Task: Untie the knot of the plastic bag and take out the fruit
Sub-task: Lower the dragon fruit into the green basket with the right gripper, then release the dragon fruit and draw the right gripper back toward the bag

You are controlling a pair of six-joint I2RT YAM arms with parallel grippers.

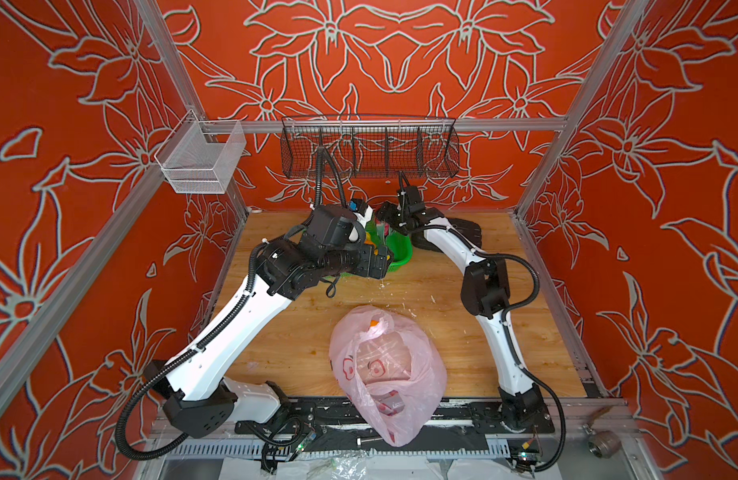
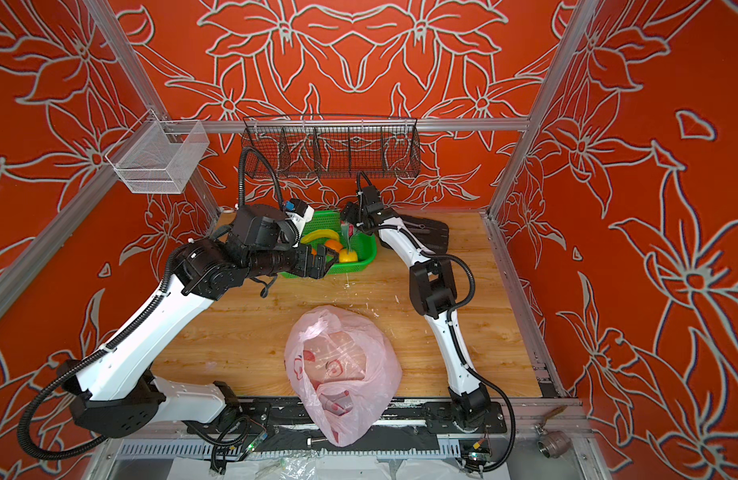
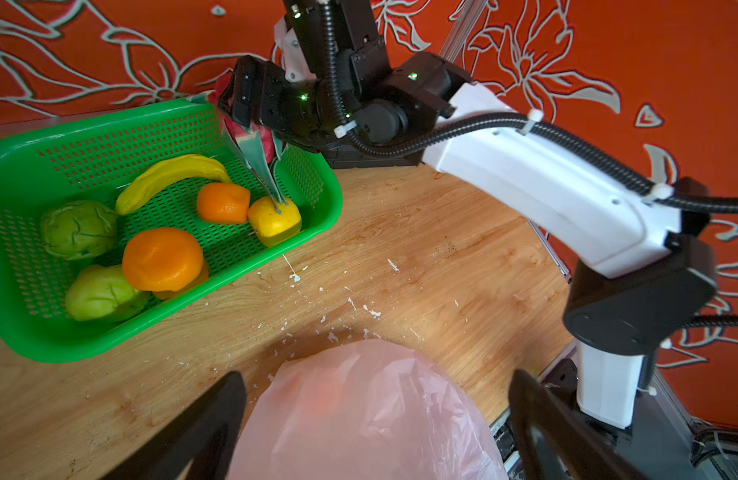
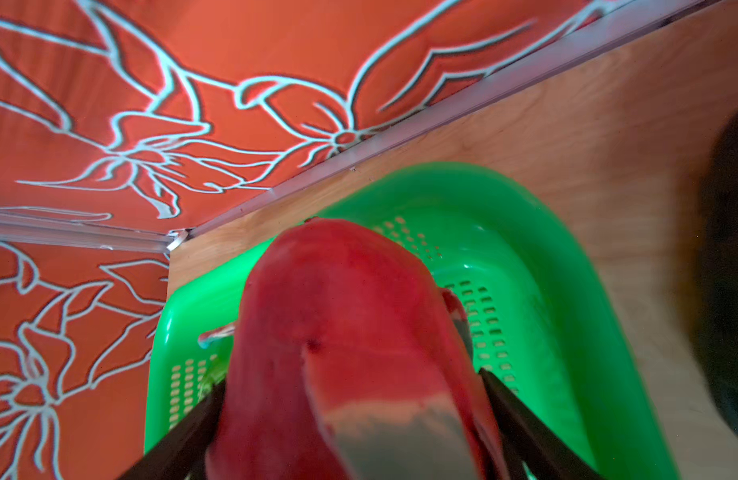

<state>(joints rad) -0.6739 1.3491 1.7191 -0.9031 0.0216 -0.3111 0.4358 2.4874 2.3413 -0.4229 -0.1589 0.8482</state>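
— On the pale wooden tabletop [image 1: 296, 332], how far along is it?

— Well along, I judge. The thin pink plastic bag with red flower prints [image 1: 388, 374] lies at the front edge with its mouth gaping. I see no knot, so the untying looks done. The green perforated plastic basket [image 3: 88, 345] at the back already holds most of the fruit.

— And the arms?

— The right gripper [image 4: 352, 380] is clamped on the pink-red dragon fruit with green tips [image 4: 338, 311]. It holds it over the basket's far end, and the tips touch the yellow round fruit [image 3: 275, 220] below. The left gripper [image 3: 377, 382] hangs between basket and bag, pointed at the bag, jaws spread wide with nothing between them.

— What's left?

— Setting that one down, plus one small orange [image 1: 374, 323] that seems to sit in the bag's mouth. Whether more hides under the folds I cannot tell.

— Anything in the way?

— The basket is crowded: two green fruits [image 3: 78, 228], oranges [image 3: 162, 259] and a curved yellow banana [image 3: 172, 174]. The left arm hangs beside its near side. A black wire rack [image 1: 369, 153] hangs on the back rail and a white mesh bin [image 1: 201, 162] on the left one, well clear. White flecks [image 3: 292, 276] litter the wood.
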